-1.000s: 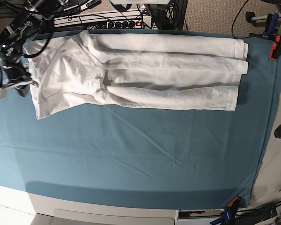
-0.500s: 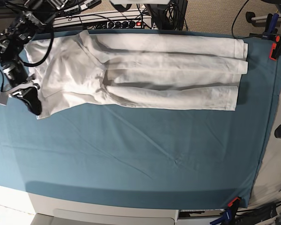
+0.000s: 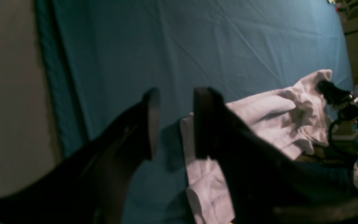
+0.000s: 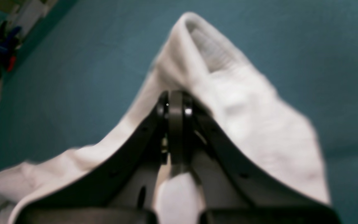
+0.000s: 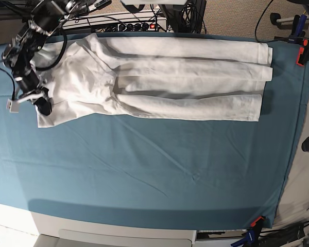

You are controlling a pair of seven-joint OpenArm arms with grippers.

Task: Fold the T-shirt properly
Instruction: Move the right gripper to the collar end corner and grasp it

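A teal table cloth (image 5: 144, 164) covers the work surface, with a power strip (image 5: 129, 23) and cables along the far edge and red clamps (image 5: 301, 55) at the right corners. We see the T-shirt (image 5: 159, 85) lying along the far half of the cloth, folded into a long white band running left to right; its collar and sleeves are not distinguishable among the folds.

At the left end, the right gripper (image 5: 42, 105) sits over the near-left corner of the shirt. In the right wrist view, the right gripper (image 4: 175, 102) has its jaws pressed together, and white fabric (image 4: 244, 118) drapes up over and around the fingers; the picture is blurred, so we judge the fabric is probably pinched between them.

The left gripper (image 3: 172, 121) just shows at the right edge of the base view. In the left wrist view its two dark fingers (image 3: 204, 124) stand partly spread with bare cloth between them, holding nothing. Their bases are cut off at the lower edge, and they hide part of the shirt's near end (image 3: 204, 180).
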